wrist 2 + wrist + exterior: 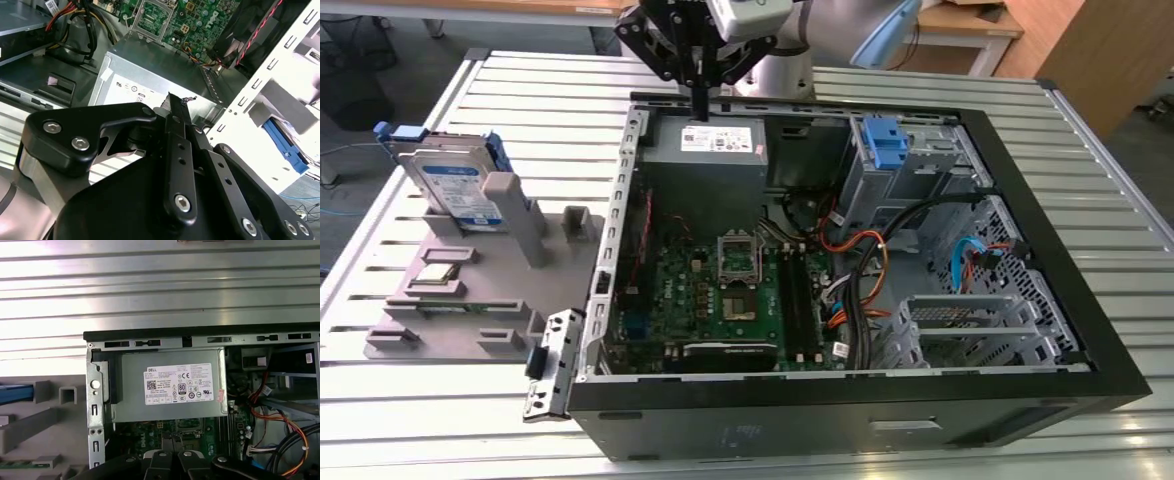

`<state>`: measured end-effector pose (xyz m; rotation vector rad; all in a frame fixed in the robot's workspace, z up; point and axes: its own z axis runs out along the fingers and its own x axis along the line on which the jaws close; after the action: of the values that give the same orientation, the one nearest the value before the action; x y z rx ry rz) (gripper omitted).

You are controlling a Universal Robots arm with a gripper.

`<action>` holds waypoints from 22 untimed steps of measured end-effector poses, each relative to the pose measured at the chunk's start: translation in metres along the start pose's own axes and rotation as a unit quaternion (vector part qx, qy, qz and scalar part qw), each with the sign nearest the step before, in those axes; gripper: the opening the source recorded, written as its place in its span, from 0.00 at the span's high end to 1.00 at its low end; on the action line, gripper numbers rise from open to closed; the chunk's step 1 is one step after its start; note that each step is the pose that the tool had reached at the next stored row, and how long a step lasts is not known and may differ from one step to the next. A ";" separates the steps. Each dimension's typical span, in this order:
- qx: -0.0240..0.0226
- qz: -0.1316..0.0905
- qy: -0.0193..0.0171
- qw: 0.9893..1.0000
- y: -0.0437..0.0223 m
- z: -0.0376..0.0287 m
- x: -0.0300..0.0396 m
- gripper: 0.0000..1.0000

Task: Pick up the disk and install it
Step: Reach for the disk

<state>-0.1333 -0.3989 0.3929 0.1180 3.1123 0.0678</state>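
The disk [454, 185], a silver drive with a blue-and-white label in blue side rails, stands on edge in a grey fixture [480, 300] at the exterior view's left, outside the computer case. My gripper [700, 112] hangs over the case's rear edge, just above the grey power supply [707, 145], well away from the disk. Its black fingers [175, 125] are pressed together with nothing between them. In the first wrist view the power supply [170, 385] lies straight ahead, and a blue rail of the disk [15, 392] shows at the picture's edge.
The open black computer case [854, 400] lies on a slatted metal table [534, 90]. Inside are the green motherboard [734, 290], bundled orange and black cables [867, 260], a blue bracket [883, 140] in the drive bay and a metal drive cage [974, 325].
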 end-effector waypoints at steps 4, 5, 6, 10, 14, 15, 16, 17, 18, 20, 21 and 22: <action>0.000 0.000 0.000 1.000 -0.0002 0.0000 0.0030 0.90; 0.000 0.000 0.000 1.000 -0.0003 -0.0001 0.0036 0.90; 0.000 0.000 0.000 1.000 -0.0003 -0.0001 0.0040 0.90; 0.000 0.000 0.000 1.000 -0.0004 0.0000 0.0044 0.90; 0.000 0.000 0.000 1.000 -0.0004 -0.0001 0.0049 0.90; 0.000 0.000 0.000 1.000 -0.0004 -0.0001 0.0053 0.90; 0.000 0.000 0.000 1.000 -0.0005 -0.0001 0.0058 0.90; 0.000 0.000 0.000 1.000 -0.0005 -0.0001 0.0063 0.90; 0.000 0.000 0.000 1.000 -0.0006 -0.0001 0.0070 0.90; 0.000 0.000 0.000 1.000 -0.0007 -0.0002 0.0085 0.90; 0.000 0.000 0.000 1.000 -0.0007 -0.0002 0.0092 0.90; 0.000 0.000 0.000 1.000 -0.0008 -0.0002 0.0098 0.90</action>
<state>-0.1431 -0.3989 0.3928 0.1179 3.1123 0.0676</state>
